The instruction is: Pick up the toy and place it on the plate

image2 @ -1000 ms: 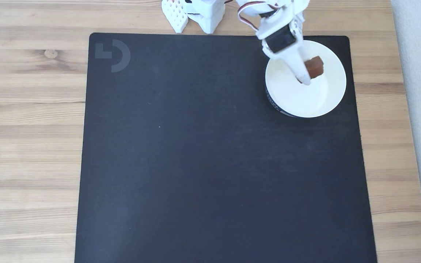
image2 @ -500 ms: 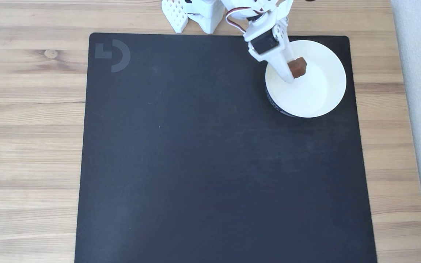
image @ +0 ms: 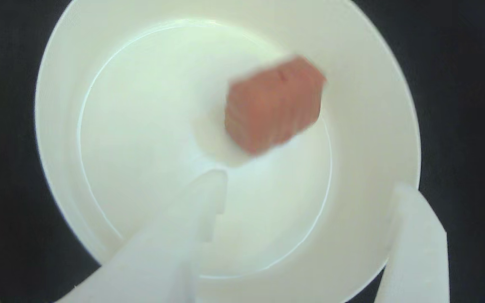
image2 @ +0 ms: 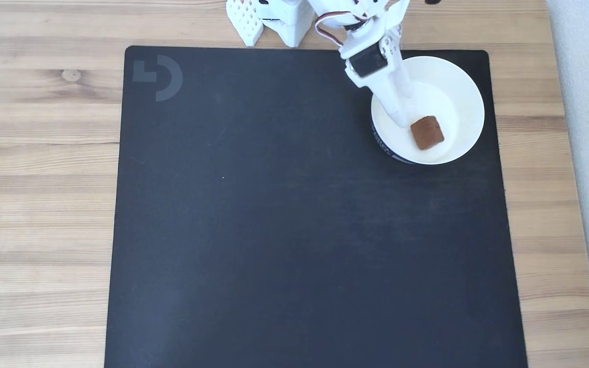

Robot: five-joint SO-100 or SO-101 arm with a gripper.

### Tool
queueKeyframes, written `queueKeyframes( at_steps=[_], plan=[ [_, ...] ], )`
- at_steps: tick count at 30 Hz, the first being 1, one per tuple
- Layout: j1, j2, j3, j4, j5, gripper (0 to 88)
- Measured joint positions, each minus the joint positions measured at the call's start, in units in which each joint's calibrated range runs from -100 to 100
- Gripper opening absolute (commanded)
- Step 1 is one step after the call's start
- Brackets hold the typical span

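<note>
With toy (image2: 427, 132) lying free inside plate (image2: 466, 87) on black mat (image2: 294, 230), hovers above with gripper (image: 310, 189) spread wide, fingers (image: 183, 227) clear of toy.

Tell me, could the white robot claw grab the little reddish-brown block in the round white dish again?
Probably yes. The gripper is open right above the white dish, and the reddish-brown block lies loose inside, nothing covering it.

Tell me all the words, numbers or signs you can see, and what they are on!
Black mat: a grey logo in its corner, a square beside a half ring, no letters.
White dish: small print on the dark band round its outside, too small to read.
Toy: nothing written.
</note>
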Motion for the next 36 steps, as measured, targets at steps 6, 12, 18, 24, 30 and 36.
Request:
queueKeyframes(
  at_steps=[6,12,18,24,30,36],
  plan=[
    [2.8,-5.5,0.4,-0.3,0.0,16.4],
    [9.7,-18.6,1.6,3.2,0.0,2.6],
    [19.1,-28.6,1.6,6.5,0.1,2.6],
    [32.9,-33.0,1.5,7.3,5.6,2.6],
    [48.1,-33.1,1.5,8.9,18.3,2.6],
    [52.7,-33.1,1.5,17.0,32.3,2.6]
  ],
)
